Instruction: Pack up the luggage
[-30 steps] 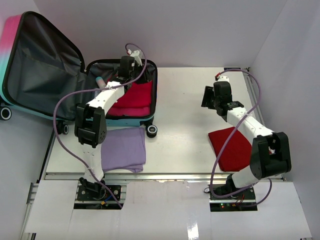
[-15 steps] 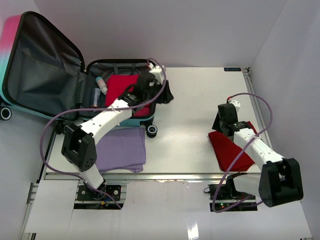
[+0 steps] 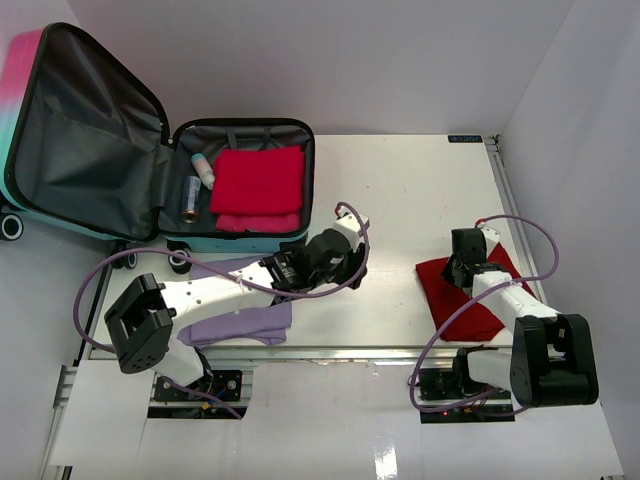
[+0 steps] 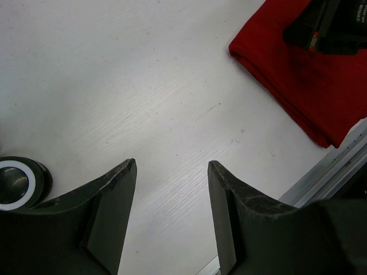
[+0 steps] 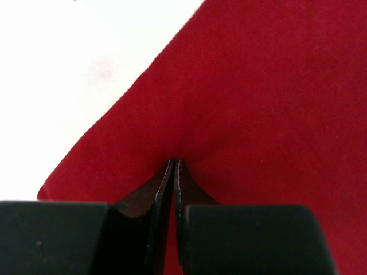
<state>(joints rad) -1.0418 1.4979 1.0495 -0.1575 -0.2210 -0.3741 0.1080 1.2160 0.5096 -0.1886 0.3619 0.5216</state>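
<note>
Luggage (image 3: 90, 130) lies open at the far left corner of the table (image 3: 400, 190). Its lid is propped up to the left, showing dark lining, and the base is flat on the tabletop. In the base, a folded red cloth (image 3: 258, 185) fills the right part. A small bottle (image 3: 203, 168) and a dark can (image 3: 190, 197) lie just beside the cloth on the left.

In front of the base a purple cloth (image 3: 250, 320) lies on the table, with the left arm stretched low across it and hiding much of it. The left gripper (image 4: 172, 166) hangs over bare tabletop near the middle of the table, its jaws standing well apart with nothing between them. One luggage wheel (image 4: 17, 182) shows at the lower left of the left wrist view.

On the right side a dark red cloth (image 3: 445, 290) lies flat near the front edge, well apart from the luggage. The right gripper (image 5: 174, 162) is down on it with its jaws closed together, and the fabric puckers at the tips as if a thin fold is pinched. The right arm covers part of this cloth from above.
</note>
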